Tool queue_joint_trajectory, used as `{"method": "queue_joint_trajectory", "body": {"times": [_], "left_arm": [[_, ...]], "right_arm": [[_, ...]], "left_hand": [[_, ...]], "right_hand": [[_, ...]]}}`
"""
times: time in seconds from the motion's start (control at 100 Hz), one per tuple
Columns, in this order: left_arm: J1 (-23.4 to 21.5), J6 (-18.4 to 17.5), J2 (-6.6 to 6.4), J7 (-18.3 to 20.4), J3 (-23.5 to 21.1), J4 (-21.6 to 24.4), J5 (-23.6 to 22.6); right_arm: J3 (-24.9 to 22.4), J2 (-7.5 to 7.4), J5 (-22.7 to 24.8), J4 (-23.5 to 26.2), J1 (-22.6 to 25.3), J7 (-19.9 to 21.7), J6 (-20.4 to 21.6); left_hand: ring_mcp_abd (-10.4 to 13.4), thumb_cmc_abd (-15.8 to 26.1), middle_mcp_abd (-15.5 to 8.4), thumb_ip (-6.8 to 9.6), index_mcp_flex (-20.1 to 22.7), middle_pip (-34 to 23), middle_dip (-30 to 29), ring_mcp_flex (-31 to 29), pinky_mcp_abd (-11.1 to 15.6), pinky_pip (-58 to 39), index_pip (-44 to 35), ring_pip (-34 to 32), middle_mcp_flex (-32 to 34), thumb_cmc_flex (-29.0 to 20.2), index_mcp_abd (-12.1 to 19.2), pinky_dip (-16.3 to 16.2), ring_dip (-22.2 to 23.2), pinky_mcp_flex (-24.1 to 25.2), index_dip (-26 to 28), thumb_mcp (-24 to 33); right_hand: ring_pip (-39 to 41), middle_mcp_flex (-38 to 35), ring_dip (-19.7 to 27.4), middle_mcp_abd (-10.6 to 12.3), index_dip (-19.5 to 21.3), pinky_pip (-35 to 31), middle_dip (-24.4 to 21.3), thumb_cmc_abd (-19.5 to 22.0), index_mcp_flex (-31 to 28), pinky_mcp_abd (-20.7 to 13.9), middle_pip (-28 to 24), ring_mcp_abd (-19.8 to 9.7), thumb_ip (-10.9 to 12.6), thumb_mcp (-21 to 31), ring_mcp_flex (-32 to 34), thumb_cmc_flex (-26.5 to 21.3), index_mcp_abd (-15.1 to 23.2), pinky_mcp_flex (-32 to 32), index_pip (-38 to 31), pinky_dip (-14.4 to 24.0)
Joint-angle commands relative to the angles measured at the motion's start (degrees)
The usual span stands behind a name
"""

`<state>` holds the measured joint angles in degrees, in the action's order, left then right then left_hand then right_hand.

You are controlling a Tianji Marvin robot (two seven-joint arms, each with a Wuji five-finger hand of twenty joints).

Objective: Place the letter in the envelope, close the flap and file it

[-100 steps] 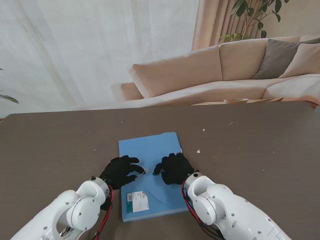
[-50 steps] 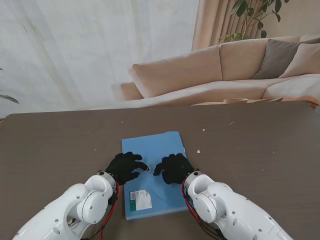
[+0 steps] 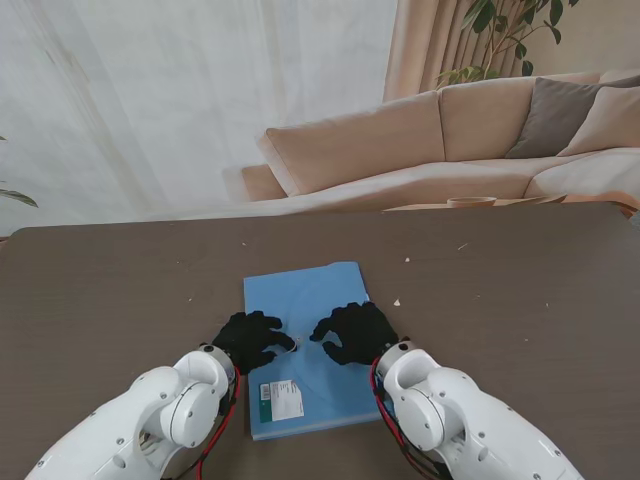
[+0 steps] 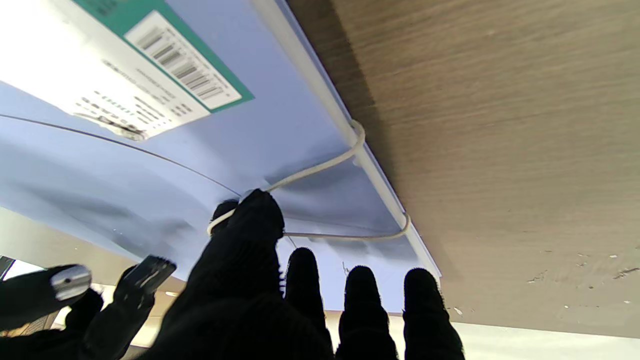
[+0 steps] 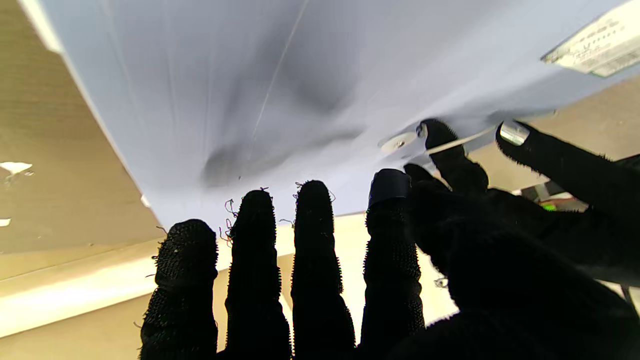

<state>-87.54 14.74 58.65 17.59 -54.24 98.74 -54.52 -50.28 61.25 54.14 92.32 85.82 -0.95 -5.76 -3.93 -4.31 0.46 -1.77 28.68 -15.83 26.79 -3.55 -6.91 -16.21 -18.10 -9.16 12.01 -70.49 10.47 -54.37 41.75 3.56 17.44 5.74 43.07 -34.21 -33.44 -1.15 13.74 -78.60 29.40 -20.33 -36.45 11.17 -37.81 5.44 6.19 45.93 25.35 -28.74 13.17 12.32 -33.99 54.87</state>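
I see a plain light blue envelope (image 3: 312,310) on a dark brown wood-grain table (image 3: 520,300). Its label (image 3: 281,399) is white with a green band, black print and barcodes. A white cord (image 4: 320,170) crosses the blue. Both my hands are gloved in black, left hand (image 3: 253,341) and right hand (image 3: 352,333); silver tips show on two fingers (image 4: 70,280). My arms (image 3: 440,420) are glossy white with red cables. The sofa (image 3: 440,135) is beige with grey-brown cushions, the curtain (image 3: 190,100) sheer white.
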Motion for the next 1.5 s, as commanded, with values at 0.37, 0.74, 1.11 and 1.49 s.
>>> {"method": "queue_joint_trajectory", "body": {"times": [0.37,0.74,1.11,1.49], "left_arm": [[-0.28,0.33,0.26,0.68,0.25,-0.50,0.54],[-0.54,-0.32,0.39,0.44,-0.63,0.24,1.83],[0.85,0.25,0.47,0.48,0.89,0.44,2.25],[2.11,3.01,0.92,-2.00,3.23,-0.11,0.63]], "right_arm": [[-4.46,-0.28,0.94,3.53,4.03,4.95,-9.11],[-1.38,-0.82,-3.75,-2.94,-0.24,7.71,-2.68],[0.13,-1.24,-3.38,-3.87,-1.93,9.59,-1.28],[0.02,-1.14,-3.92,-4.02,-1.93,9.19,-0.96]], "left_hand": [[1.45,3.61,-1.23,0.97,0.47,1.41,0.29,1.77,1.67,1.21,-0.16,1.05,-1.44,-3.46,-0.16,-0.71,0.52,0.72,0.83,-1.52],[1.33,3.48,-1.19,1.04,-1.15,1.31,0.41,1.67,1.52,1.11,0.59,0.86,-1.39,-3.46,0.47,-0.73,0.66,0.60,0.54,-2.11],[1.23,3.17,-1.28,1.25,-8.34,1.67,0.31,1.51,1.49,1.00,3.97,0.41,-1.48,-2.48,3.23,-0.75,0.75,0.29,-1.48,-2.99],[0.82,3.05,-0.28,1.28,-10.35,0.79,0.95,1.32,0.87,0.61,4.13,-0.88,-1.47,-2.05,-0.65,-1.13,1.16,-0.24,-4.10,-3.15]], "right_hand": [[-18.10,14.76,9.76,-2.23,5.34,12.68,-11.00,2.89,15.61,7.41,9.11,8.34,-0.34,-9.68,-1.10,2.58,-5.39,-1.21,10.61,-6.88],[-13.94,4.72,9.28,-4.08,6.98,10.03,-11.51,0.36,1.53,4.56,5.30,6.04,-0.10,-4.61,9.59,1.22,-4.62,8.35,4.44,-10.22],[-15.35,4.02,10.19,-2.43,2.19,10.19,-11.31,-2.82,-0.44,3.33,6.00,3.45,-5.13,-1.23,8.31,0.56,-2.05,6.44,0.16,-11.86],[-16.04,3.53,10.52,-2.37,1.44,10.58,-11.05,-2.78,-0.16,3.55,6.30,3.48,-5.17,-1.08,8.40,0.52,-1.51,6.40,-0.44,-11.85]]}}
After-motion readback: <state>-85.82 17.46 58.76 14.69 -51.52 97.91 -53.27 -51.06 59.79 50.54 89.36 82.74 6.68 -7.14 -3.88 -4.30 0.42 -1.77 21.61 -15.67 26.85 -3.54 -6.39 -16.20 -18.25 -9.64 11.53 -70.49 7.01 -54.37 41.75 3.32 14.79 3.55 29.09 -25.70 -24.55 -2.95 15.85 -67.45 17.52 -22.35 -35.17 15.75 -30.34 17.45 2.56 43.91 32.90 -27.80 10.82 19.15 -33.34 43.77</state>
